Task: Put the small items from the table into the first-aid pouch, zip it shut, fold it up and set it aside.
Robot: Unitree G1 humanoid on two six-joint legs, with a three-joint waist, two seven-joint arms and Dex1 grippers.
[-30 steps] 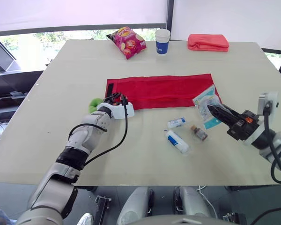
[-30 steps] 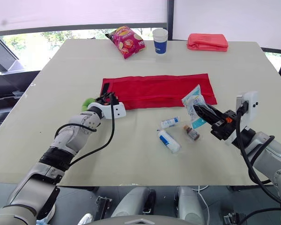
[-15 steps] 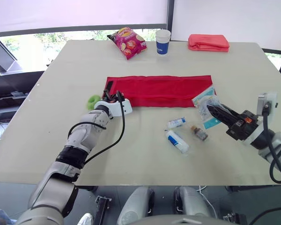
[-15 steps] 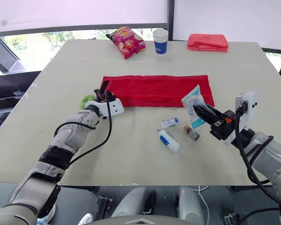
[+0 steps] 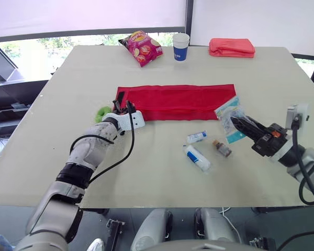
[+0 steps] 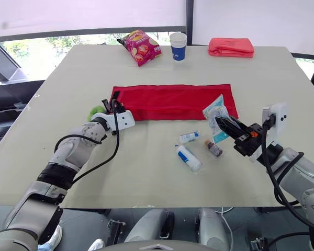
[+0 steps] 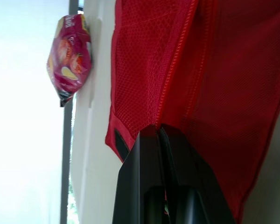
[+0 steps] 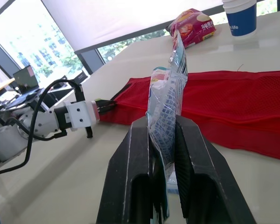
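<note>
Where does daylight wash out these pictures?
Left wrist view: beyond the table edge all glares white beside the chip bag; the red pouch is evenly lit. Right wrist view: bright windows glare at upper left, not behind the plastic packet in the right gripper. Eye views: blinds glow; the table shows no hard glare.

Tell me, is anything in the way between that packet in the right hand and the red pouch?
Nothing visible. The right fingers hold the packet right by the pouch's right end. The small tube, larger tube and brown bottle lie nearer the robot, off that path.
</note>
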